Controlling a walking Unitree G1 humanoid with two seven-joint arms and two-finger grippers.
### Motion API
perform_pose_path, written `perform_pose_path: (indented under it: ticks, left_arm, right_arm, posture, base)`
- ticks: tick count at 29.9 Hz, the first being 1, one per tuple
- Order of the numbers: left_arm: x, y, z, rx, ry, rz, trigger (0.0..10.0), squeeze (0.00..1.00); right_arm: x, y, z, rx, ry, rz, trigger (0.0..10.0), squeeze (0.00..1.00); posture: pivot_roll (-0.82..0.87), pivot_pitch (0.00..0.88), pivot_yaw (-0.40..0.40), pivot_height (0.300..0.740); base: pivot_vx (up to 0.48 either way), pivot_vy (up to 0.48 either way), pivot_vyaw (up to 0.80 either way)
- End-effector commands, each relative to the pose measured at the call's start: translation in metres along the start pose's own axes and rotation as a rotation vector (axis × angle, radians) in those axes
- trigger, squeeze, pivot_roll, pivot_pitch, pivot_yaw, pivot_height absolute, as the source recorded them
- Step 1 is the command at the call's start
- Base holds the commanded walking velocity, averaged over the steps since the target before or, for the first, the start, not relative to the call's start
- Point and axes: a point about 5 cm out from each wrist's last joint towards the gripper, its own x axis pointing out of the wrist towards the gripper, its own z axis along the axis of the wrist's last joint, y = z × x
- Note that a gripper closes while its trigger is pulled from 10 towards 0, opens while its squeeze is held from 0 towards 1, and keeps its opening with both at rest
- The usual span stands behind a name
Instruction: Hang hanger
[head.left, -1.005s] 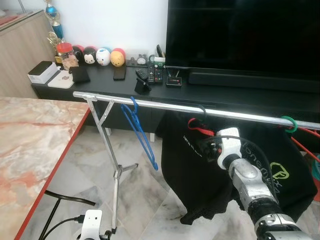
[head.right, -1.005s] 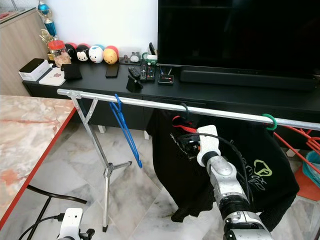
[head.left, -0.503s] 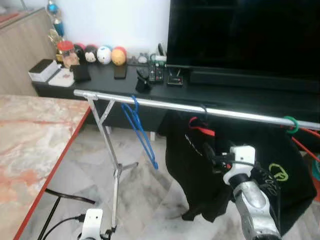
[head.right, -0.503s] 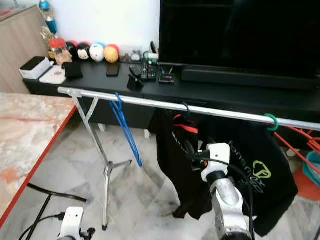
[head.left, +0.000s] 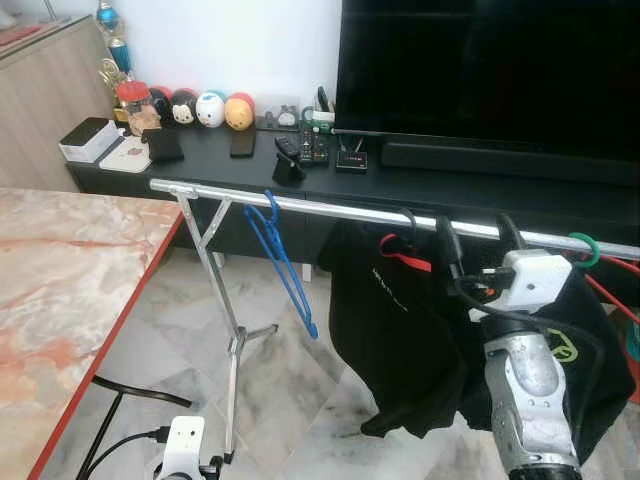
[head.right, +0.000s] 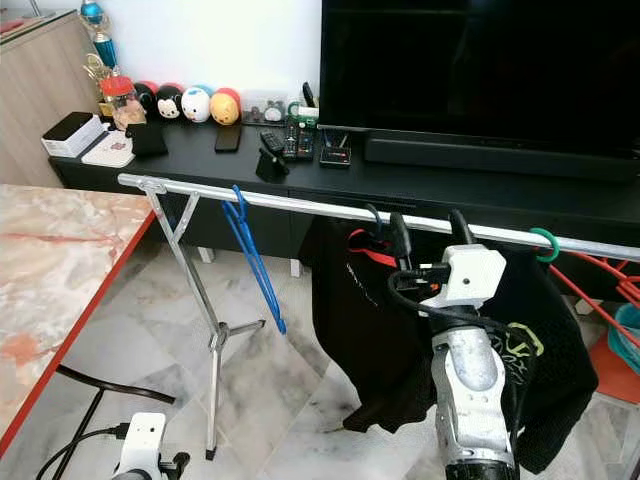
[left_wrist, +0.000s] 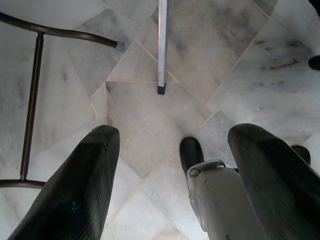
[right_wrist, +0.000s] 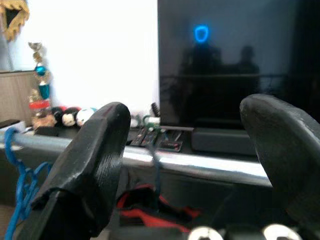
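Right wrist view is showing me the right gripper (right_wrist: 185, 165) with both fingers spread wide and nothing between them, looking straight at the rail (right_wrist: 200, 169). From the head camera I am seeing the hanger (head.left: 405, 262), carrying a black shirt (head.left: 400, 330) with a red collar, already hooked over that rail at about 9 o'clock from my gripper, with a bare blue hanger (head.left: 285, 265) further along at 9 o'clock and a green hook (head.left: 578, 246) at 3 o'clock. I am judging the hanging as done, so the step in hand is letting go cleanly. To do that well I am keeping the fingers wide and raising the arm so the fingers reach up to the rail, clear of the cable looping off the wrist, so nothing is tugging the hook off the rail.

Against the picture a second ago, the wrist is sitting higher and more to 3 o'clock, its fingers now pointing up level with the rail instead of being buried in the shirt. The left gripper (left_wrist: 170, 165) is hanging open over the floor tiles (left_wrist: 150, 120), holding nothing.
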Motion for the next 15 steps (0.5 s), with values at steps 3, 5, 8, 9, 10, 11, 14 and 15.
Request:
perform_pose_path:
  ticks: [3, 5, 8, 9, 10, 11, 14, 15]
  left_arm:
    - [0.0004, 0.0003, 0.0028, 0.004, -0.012, 0.005, 10.0, 0.00]
    - [0.0004, 0.0004, 0.0023, 0.005, -0.010, 0.006, 10.0, 0.00]
    - [0.0003, 0.0001, 0.0010, 0.004, -0.001, 0.006, 10.0, 0.00]
    - [0.0003, 0.0000, 0.0007, 0.005, 0.000, 0.006, 10.0, 0.00]
    - [0.0002, 0.0000, 0.0004, 0.005, 0.002, 0.006, 10.0, 0.00]
    - [0.0002, 0.0000, 0.0004, 0.005, 0.002, 0.006, 10.0, 0.00]
    - [0.0002, 0.0005, 0.0002, 0.005, 0.003, 0.007, 10.0, 0.00]
    - [0.0001, 0.0006, 0.0001, 0.005, 0.003, 0.007, 10.0, 0.00]
  right_arm:
    - [0.0007, 0.0024, 0.0008, 0.000, 0.015, 0.006, 10.0, 0.00]
    - [0.0016, 0.0022, 0.0015, -0.003, 0.013, 0.011, 10.0, 0.00]
    - [0.0042, 0.0003, 0.0050, -0.007, 0.001, 0.008, 10.0, 0.00]
    - [0.0047, 0.0001, 0.0057, -0.007, -0.002, 0.008, 10.0, 0.00]
    - [0.0056, 0.0000, 0.0071, -0.008, -0.006, 0.008, 10.0, 0.00]
    - [0.0056, 0.0000, 0.0071, -0.008, -0.006, 0.008, 10.0, 0.00]
    - [0.0068, 0.0005, 0.0090, -0.008, -0.012, 0.011, 10.0, 0.00]
    - [0.0067, 0.0005, 0.0092, -0.008, -0.012, 0.011, 10.0, 0.00]
  posture:
    - [-0.03, 0.000, -0.002, 0.740]
    - [-0.03, 0.000, -0.003, 0.740]
    - [-0.04, 0.000, -0.003, 0.740]
    - [-0.04, 0.000, -0.003, 0.740]
    - [-0.04, 0.000, -0.003, 0.740]
    - [-0.04, 0.000, -0.003, 0.740]
    - [-0.04, 0.000, -0.004, 0.740]
    - [-0.04, 0.000, -0.004, 0.740]
  base:
    - [0.252, 0.000, 0.00]
    - [0.255, 0.000, 0.00]
    - [0.259, 0.000, 0.00]
    - [0.259, 0.000, 0.00]
    - [0.270, 0.000, 0.00]
    - [0.270, 0.000, 0.00]
    - [0.273, 0.000, 0.00]
    - [0.277, 0.000, 0.00]
